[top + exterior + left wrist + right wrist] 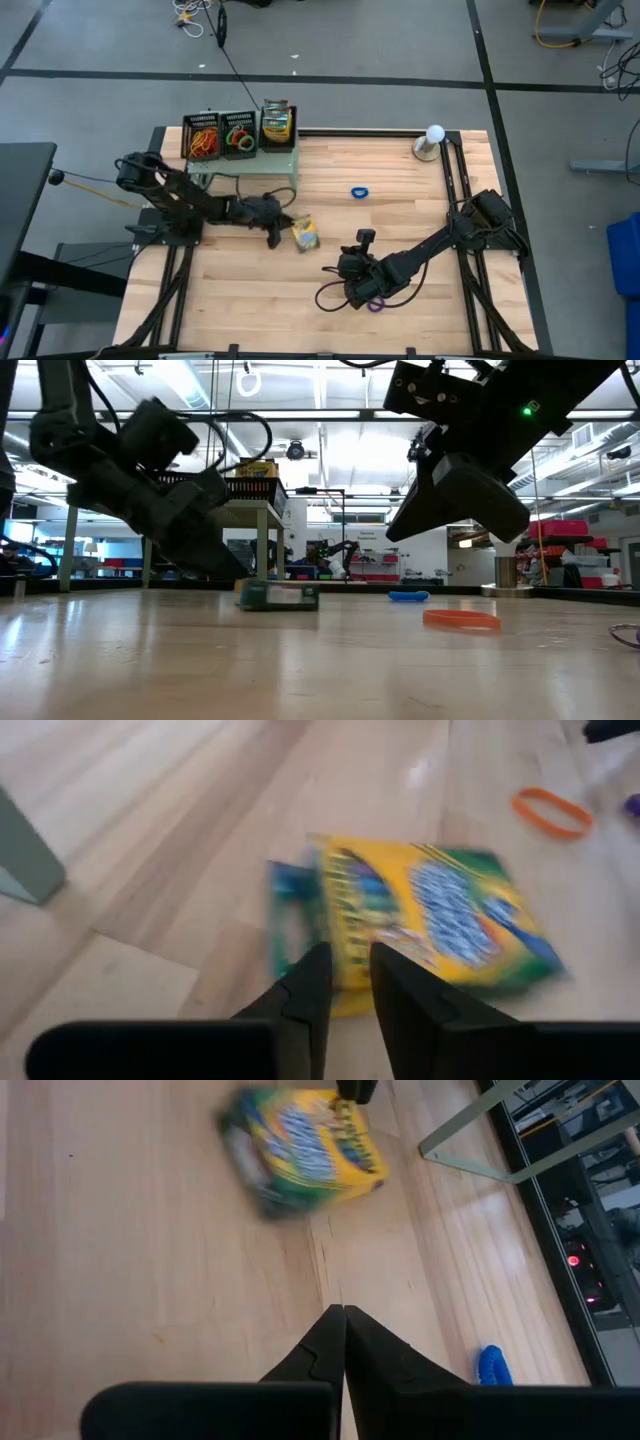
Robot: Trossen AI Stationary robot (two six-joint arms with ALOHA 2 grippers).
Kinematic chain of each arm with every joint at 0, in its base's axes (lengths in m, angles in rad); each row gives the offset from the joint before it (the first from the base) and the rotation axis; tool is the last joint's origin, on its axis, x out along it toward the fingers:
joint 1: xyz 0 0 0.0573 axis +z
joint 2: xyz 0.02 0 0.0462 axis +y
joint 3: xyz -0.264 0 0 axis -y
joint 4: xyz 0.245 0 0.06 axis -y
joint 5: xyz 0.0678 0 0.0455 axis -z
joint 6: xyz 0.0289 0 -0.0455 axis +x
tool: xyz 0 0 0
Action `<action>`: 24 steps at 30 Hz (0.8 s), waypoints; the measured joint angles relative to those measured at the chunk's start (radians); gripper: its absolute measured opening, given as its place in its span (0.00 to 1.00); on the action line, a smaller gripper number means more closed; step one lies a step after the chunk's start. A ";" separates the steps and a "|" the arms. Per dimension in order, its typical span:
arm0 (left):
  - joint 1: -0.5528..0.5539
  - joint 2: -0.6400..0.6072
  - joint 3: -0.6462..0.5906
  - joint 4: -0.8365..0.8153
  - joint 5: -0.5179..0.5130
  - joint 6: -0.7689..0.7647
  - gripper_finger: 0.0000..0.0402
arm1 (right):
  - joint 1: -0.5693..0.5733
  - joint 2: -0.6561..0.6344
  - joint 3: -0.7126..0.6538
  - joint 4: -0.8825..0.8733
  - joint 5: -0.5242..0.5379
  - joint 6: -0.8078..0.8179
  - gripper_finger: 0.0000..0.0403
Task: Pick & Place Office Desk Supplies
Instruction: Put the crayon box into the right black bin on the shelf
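A yellow-and-green crayon box (305,234) (440,915) lies flat on the wooden table, left of the middle. My left gripper (281,229) (347,978) slants down at the box's near yellow end, its fingers a narrow gap apart. My right gripper (342,263) (343,1318) hovers shut over bare wood, pointing toward the box (300,1145) and holding nothing. An orange rubber band (462,619) (552,810), a blue one (359,192) and a purple one (376,305) lie loose on the table. My left gripper has the crayon box's near yellow edge (348,955) between its two fingers, close to a corner. The fingers slant down from the table's left side. The box lies flat on the table. The fingers themselves hide how far the edge reaches in between them.
A pale green stand (245,158) at the far left carries black mesh trays of rubber bands (222,135) and a second crayon box (277,122). A white globe (434,138) stands at the far right. A dark cable loop (330,296) lies under the right arm.
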 joint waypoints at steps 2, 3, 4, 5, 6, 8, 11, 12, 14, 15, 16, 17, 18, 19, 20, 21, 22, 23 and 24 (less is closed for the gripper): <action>-0.054 0.000 0.003 -0.002 -0.092 -0.010 0.21 | 0.000 0.000 0.000 0.000 0.000 0.000 0.02; -0.079 0.000 0.005 -0.004 -0.140 -0.017 0.22 | 0.000 0.000 0.000 0.000 0.000 0.000 0.02; -0.099 0.000 0.009 -0.005 -0.178 -0.025 0.24 | 0.000 0.000 0.000 0.000 0.000 0.000 0.02; -0.117 0.000 0.015 -0.008 -0.202 -0.034 0.26 | 0.000 0.000 0.000 0.000 0.000 0.000 0.02; -0.131 0.000 0.020 -0.010 -0.212 -0.042 0.28 | 0.000 0.000 0.000 0.000 0.000 0.000 0.02; -0.151 0.000 0.037 -0.010 -0.214 -0.044 0.33 | 0.000 0.000 0.000 0.003 0.000 0.000 0.02; -0.163 0.000 0.075 -0.030 -0.215 -0.010 0.41 | 0.000 0.000 0.000 0.003 0.000 0.000 0.03; -0.161 0.000 0.093 -0.058 -0.216 0.014 0.44 | 0.000 0.001 0.000 0.003 0.000 0.000 0.03; -0.149 0.000 0.136 -0.141 -0.215 0.067 0.49 | 0.000 0.001 0.000 0.003 0.000 0.000 0.03; -0.140 0.000 0.163 -0.197 -0.215 0.094 0.51 | 0.000 0.001 0.000 0.003 0.000 0.000 0.03; -0.130 0.000 0.188 -0.255 -0.215 0.116 0.52 | 0.000 0.001 0.000 0.003 0.000 0.000 0.03; -0.118 0.000 0.213 -0.315 -0.215 0.127 0.53 | 0.000 0.001 0.000 0.003 -0.002 0.000 0.03; -0.106 0.000 0.235 -0.366 -0.209 0.136 0.54 | 0.000 0.001 0.000 0.004 -0.005 0.000 0.03; -0.093 0.000 0.254 -0.407 -0.188 0.143 0.54 | 0.000 0.001 0.000 0.004 -0.007 0.000 0.03; -0.081 0.000 0.270 -0.436 -0.160 0.147 0.53 | 0.000 0.001 0.000 0.004 -0.008 0.000 0.03; -0.069 0.000 0.280 -0.453 -0.132 0.152 0.53 | 0.000 0.001 0.000 0.004 -0.008 0.000 0.03; -0.057 0.000 0.286 -0.462 -0.106 0.157 0.52 | 0.000 0.001 0.000 0.004 -0.008 0.000 0.03; -0.046 0.000 0.287 -0.464 -0.086 0.160 0.51 | 0.000 0.001 0.000 0.004 -0.008 0.000 0.03; -0.035 0.000 0.288 -0.466 -0.071 0.164 0.49 | 0.000 0.001 0.000 0.004 -0.008 0.000 0.03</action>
